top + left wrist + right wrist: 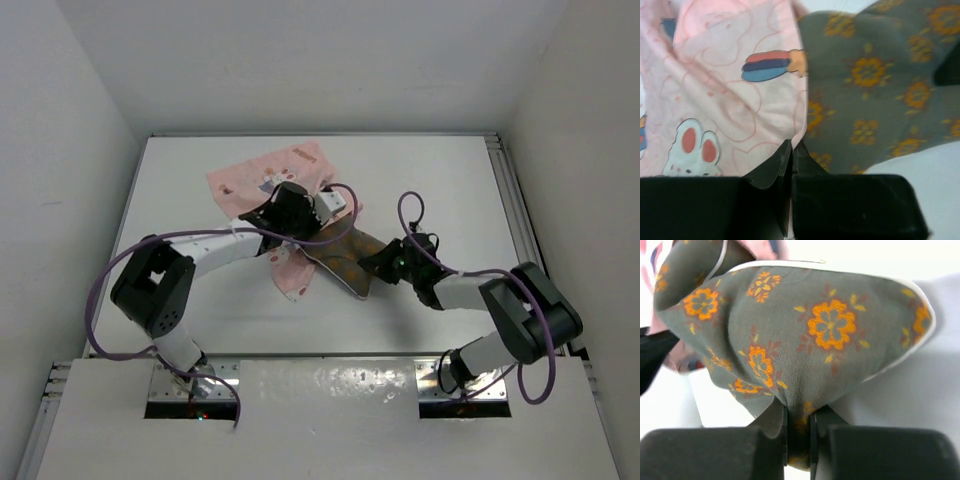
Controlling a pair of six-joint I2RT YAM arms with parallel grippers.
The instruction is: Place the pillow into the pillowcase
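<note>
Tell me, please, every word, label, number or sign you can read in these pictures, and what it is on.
No text is readable in any view.
Pillowcase: small dark marks near its far edge in the top view could be lettering, but they are too small to read; elsewhere it shows only cartoon figures.
Pillow: orange flowers only, no writing.

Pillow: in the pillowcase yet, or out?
Not fully in. The pillow shows bare at its near end, pinched by the right gripper; the pillowcase overlaps its far part. How deep, cannot tell.
</note>
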